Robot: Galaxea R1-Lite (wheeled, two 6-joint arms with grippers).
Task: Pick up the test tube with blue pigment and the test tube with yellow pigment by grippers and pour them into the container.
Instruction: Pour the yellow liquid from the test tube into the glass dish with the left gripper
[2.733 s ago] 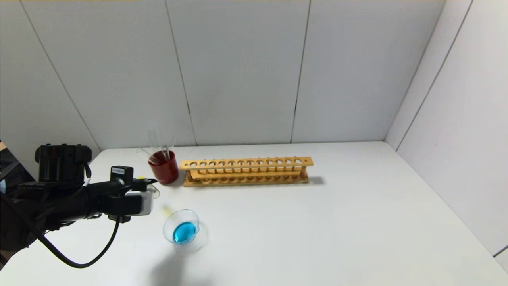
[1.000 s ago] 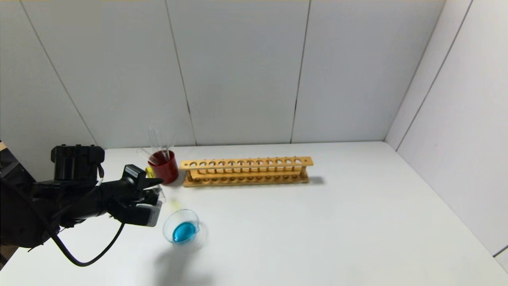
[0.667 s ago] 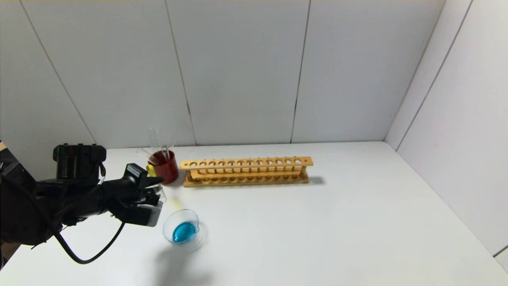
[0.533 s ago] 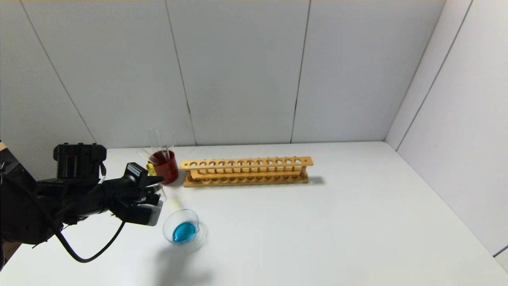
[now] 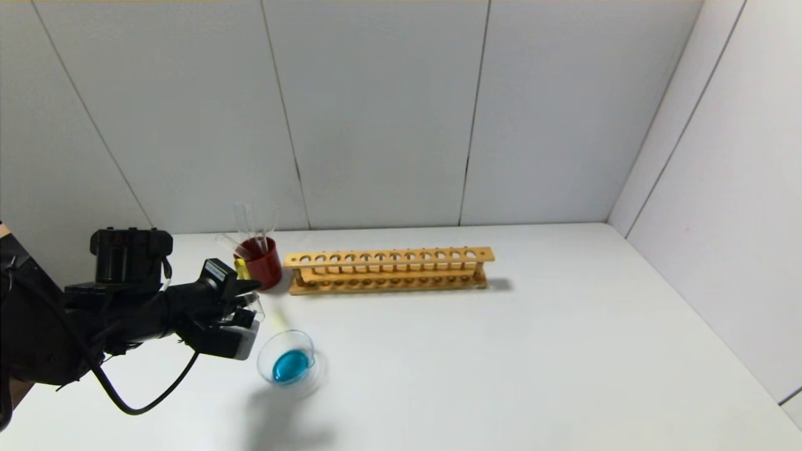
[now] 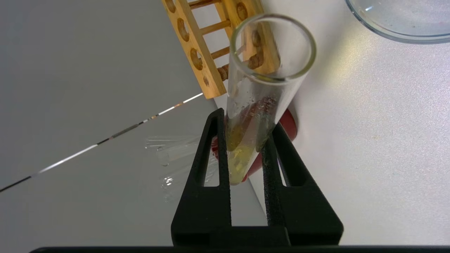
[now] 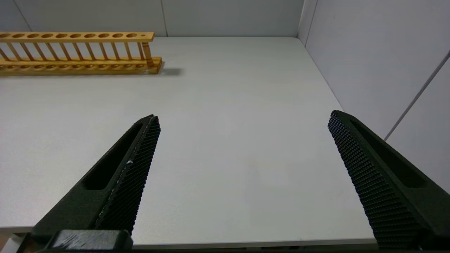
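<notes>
My left gripper [image 5: 246, 294] is shut on the test tube with yellow pigment [image 5: 240, 269] and holds it tilted above the table, between the red cup and the container [image 5: 289, 362]. The tube's yellow closed end is still the lower one and its open mouth points toward the container's near rim. The left wrist view shows my left gripper [image 6: 246, 121] with its fingers clamped on the tube [image 6: 260, 88], the yellow liquid lying near the closed end. The container [image 6: 397, 24] is a clear dish holding blue liquid. No tube with blue pigment shows. My right gripper [image 7: 242, 117] is open and empty.
A dark red cup [image 5: 262, 266] with several colourless tubes stands behind my left gripper. A long wooden tube rack [image 5: 388, 269] stands empty beside the cup, across the middle of the white table. Grey walls close in at the back and right.
My left gripper has shifted a little to the right toward the dish and rolled. The tube's yellow end has risen and its mouth has dipped toward the dish.
</notes>
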